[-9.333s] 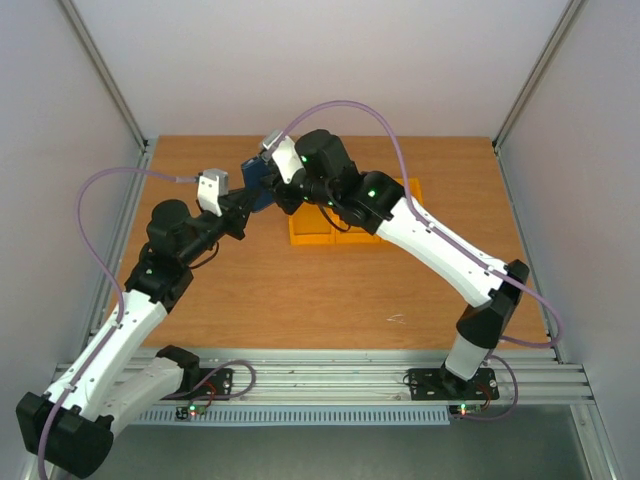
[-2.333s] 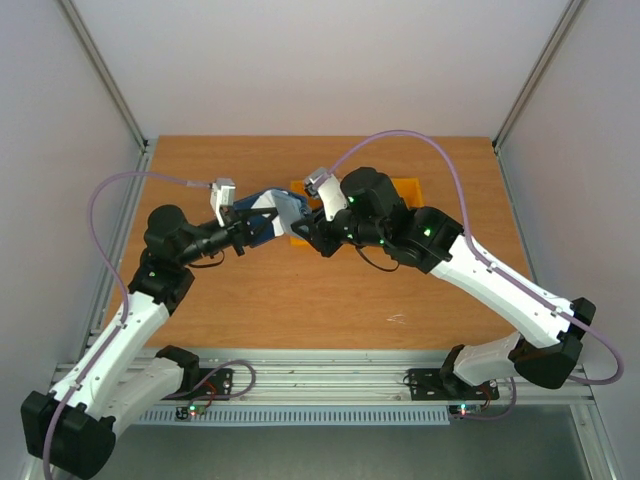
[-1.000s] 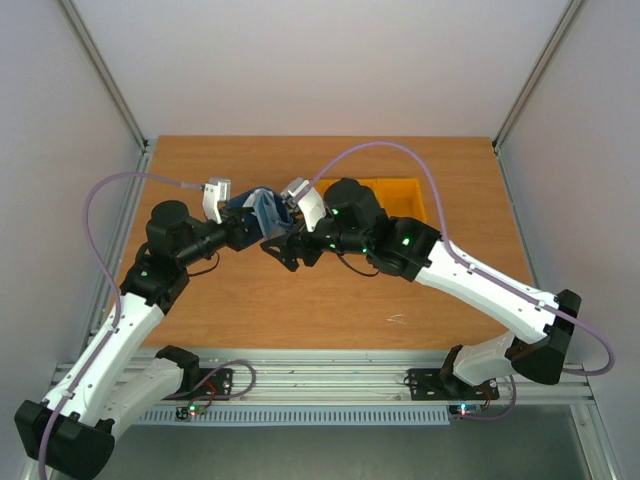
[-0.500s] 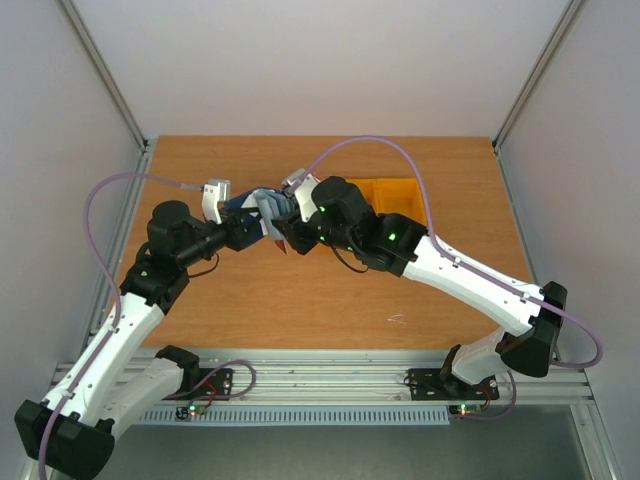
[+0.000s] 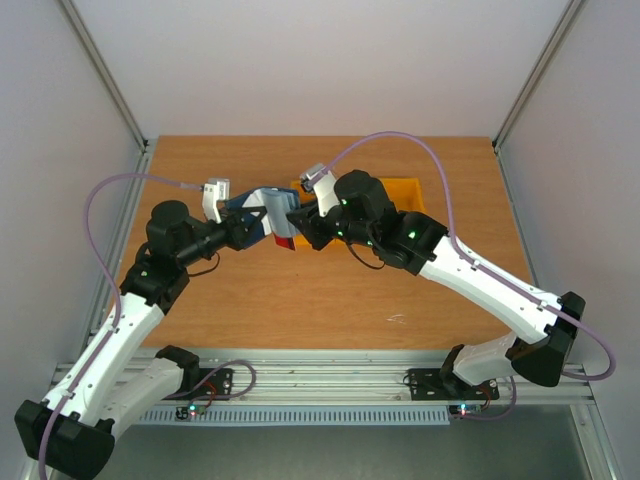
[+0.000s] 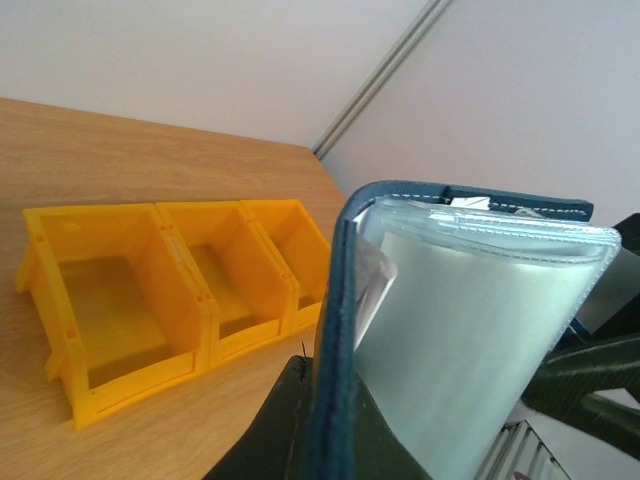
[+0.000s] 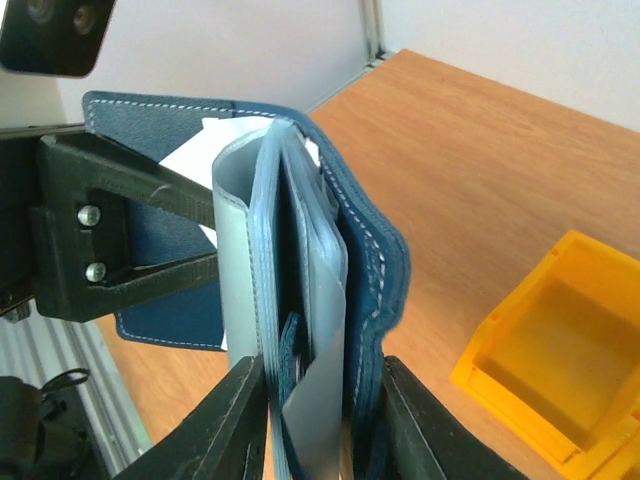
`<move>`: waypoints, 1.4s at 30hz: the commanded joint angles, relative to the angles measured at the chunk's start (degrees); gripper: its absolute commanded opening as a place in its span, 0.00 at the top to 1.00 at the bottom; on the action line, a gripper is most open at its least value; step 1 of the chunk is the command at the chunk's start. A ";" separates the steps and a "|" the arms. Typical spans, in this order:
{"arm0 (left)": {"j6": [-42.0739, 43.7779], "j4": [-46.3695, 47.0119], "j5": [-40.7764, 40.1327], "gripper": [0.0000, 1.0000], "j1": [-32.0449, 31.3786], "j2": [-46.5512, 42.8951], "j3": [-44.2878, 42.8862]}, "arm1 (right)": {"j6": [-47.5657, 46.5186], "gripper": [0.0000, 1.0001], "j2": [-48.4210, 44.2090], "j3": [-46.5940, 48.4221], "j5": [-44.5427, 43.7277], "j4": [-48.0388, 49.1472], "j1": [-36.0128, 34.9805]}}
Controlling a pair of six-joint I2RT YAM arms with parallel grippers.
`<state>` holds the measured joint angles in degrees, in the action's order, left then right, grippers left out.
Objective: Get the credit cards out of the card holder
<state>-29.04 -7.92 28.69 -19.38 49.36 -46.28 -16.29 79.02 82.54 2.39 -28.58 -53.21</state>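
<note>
- Your left claw is clamped on the stitched navy cover of the card holder.
- Your right claw pinches its glossy clear sleeves and cover.

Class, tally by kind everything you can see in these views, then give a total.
robot arms: 2
orange bins: 3
card holder: 1
red card, only partly showing: 1
Total: 7
</note>
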 commanded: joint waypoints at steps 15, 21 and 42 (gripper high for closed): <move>-2.85 11.72 8.09 0.86 -0.49 -1.11 1.47 | 6.79 0.99 0.16 -1.30 15.58 4.82 5.10; 5.07 11.07 10.26 0.42 -0.05 -2.26 2.77 | 12.98 0.99 -4.25 -3.57 23.52 9.46 9.82; -8.11 37.72 27.69 0.80 -0.49 0.22 3.61 | 18.29 0.99 -3.22 -3.34 34.48 25.02 9.73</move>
<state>-35.70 24.21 53.58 -19.66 50.17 -40.84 1.91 74.96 77.52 34.52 -7.11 -43.13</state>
